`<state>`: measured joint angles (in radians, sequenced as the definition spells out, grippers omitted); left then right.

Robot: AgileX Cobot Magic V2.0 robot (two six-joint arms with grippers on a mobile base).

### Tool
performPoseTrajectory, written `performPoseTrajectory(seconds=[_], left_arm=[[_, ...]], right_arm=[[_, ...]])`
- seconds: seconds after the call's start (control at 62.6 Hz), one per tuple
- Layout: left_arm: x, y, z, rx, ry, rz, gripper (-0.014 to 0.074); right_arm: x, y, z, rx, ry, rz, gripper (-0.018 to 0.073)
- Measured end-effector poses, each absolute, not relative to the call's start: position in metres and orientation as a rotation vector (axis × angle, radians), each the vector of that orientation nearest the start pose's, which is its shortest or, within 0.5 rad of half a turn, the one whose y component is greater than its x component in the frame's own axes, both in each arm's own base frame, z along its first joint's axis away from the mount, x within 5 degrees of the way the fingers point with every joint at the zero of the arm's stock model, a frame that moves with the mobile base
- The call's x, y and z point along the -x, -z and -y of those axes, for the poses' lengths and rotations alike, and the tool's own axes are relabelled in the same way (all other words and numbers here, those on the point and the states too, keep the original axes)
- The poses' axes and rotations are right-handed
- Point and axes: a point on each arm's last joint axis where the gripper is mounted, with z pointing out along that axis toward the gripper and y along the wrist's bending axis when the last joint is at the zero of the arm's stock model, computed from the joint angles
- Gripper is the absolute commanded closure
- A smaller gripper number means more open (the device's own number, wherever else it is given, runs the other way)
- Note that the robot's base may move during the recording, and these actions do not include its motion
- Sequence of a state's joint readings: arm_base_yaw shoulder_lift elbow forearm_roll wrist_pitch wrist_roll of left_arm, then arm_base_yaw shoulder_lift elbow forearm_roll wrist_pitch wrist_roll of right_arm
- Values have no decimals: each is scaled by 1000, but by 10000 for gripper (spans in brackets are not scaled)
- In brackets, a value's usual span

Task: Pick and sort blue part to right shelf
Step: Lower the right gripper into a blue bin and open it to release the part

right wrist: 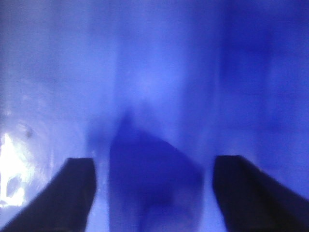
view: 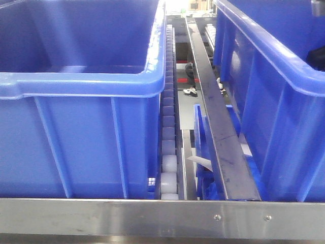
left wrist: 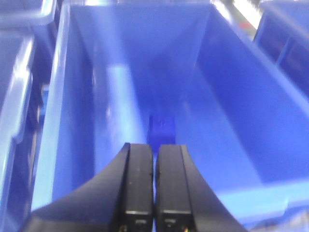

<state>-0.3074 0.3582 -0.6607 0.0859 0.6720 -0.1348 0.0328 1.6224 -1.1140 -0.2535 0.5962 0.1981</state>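
In the left wrist view a small dark blue part (left wrist: 161,126) lies on the floor of a deep blue bin (left wrist: 77,121), just beyond my left gripper (left wrist: 154,152), whose black fingers are pressed together and hold nothing. In the right wrist view my right gripper (right wrist: 154,166) is open, its two dark fingers wide apart. A blurred dark blue part (right wrist: 152,179) lies between them on a blue bin floor, close to the camera. I cannot tell whether the fingers touch it. Part of a gripper shows at the right edge of the front view.
The front view shows a large blue bin (view: 76,86) at left and another (view: 274,101) at right. Between them run a white roller track (view: 169,152) and a dark metal rail (view: 218,122). A steel shelf edge (view: 162,218) crosses the foreground.
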Motion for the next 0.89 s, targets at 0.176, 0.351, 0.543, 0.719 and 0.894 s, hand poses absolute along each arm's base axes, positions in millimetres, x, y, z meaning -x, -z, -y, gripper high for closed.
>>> performPoseTrajectory(seconds=[0.176,0.351,0.543,0.719,0.894], left_arm=[[-39,-348,4,-184,165,-1806,472],[-5,-346,-13,-165,77,-1711,472],[15,-340,-22,-143,59,-1675,472],[14,-339,-22,-144,60,-1670,472],[6,-329,-19,-156,59,-1679,473]], right_arm=[[-330,-268,2,-6,175,-2515,156],[-302,-304,3,-17,166,-2408,465],[-248,-324,4,-17,149,-2285,525],[-186,-330,6,-18,132,-2148,525],[-127,-325,7,-34,112,-2019,525]])
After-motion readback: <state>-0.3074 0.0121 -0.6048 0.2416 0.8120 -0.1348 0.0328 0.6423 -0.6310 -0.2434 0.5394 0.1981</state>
